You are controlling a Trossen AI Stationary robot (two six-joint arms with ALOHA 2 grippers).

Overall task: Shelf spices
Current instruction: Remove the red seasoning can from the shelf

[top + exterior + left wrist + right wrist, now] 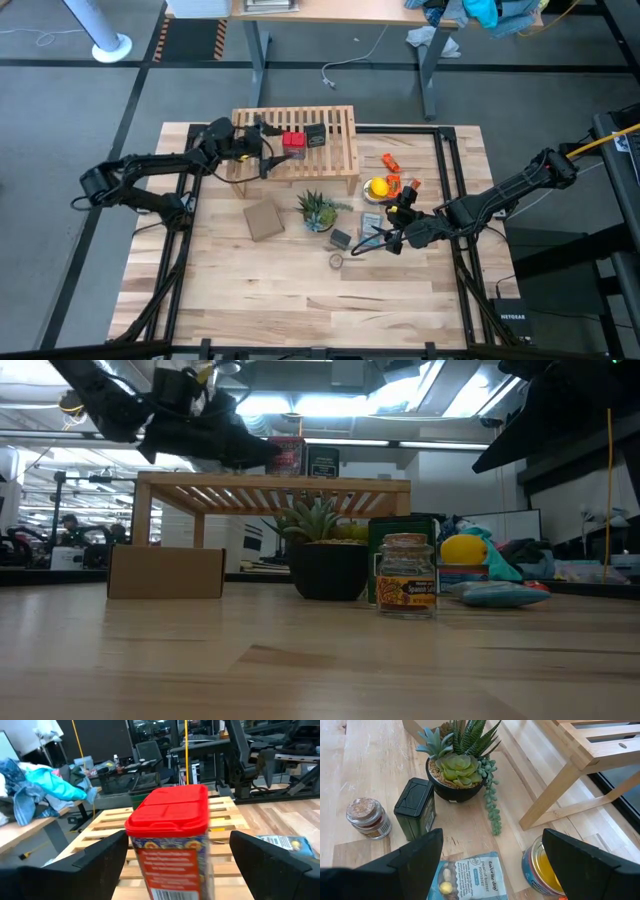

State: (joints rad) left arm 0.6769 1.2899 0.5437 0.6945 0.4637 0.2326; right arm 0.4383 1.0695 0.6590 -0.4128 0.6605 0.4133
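From above, my left gripper stands open beside the red tin, which sits on the shelf next to a black tin.

At table height, a dark green tin and the small jar wait on the table.

My left wrist shows nothing between the fingers but air around the red tin.

My right gripper hangs open above the blue packet. I judge two are shelved.
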